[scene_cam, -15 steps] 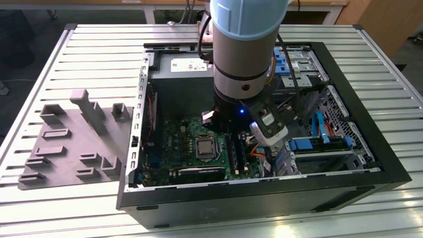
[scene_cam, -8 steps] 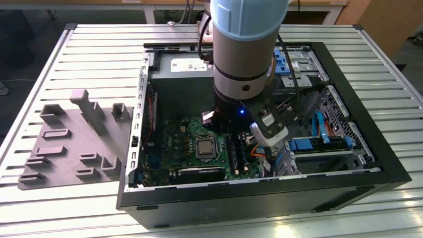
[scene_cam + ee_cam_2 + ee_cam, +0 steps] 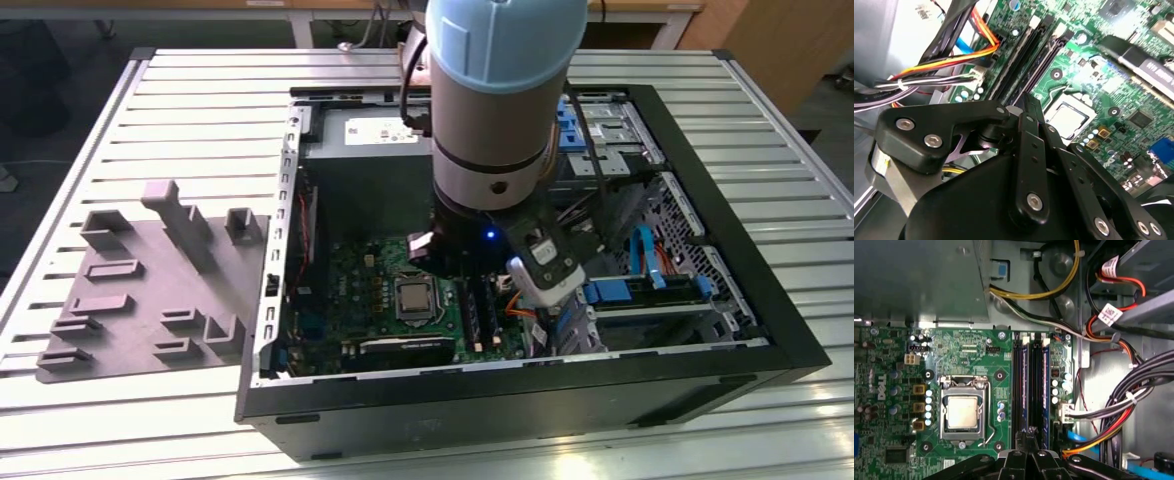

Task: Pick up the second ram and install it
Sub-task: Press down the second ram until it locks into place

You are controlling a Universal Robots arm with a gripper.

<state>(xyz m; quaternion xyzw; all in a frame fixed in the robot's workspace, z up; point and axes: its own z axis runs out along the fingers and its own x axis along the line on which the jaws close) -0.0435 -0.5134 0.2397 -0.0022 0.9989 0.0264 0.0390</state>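
- The gripper (image 3: 1026, 447) hung low inside the open computer case (image 3: 747, 300), its fingers drawn together with no gap that I could see in both wrist views (image 3: 1026, 112).
- They pinched nothing.
- I took the second ram (image 3: 1024, 385) to be the narrow blue-edged strip standing in the memory slot that ran straight under the fingertips. A like strip (image 3: 1044, 385) sat just beside it in the neighbouring slot.
- In the exterior view the slots lay at 3 o'clock of the processor socket (image 3: 416, 298), long axis roughly 12 to 6. The arm (image 3: 501, 100) stood right over them.
- So, as I judged it, the stick lay directly below the jaws, its length across their closing plane, not in line with it.
- The grey fixture (image 3: 147, 290), at 9 o'clock of the case, held no stick that I could make out.
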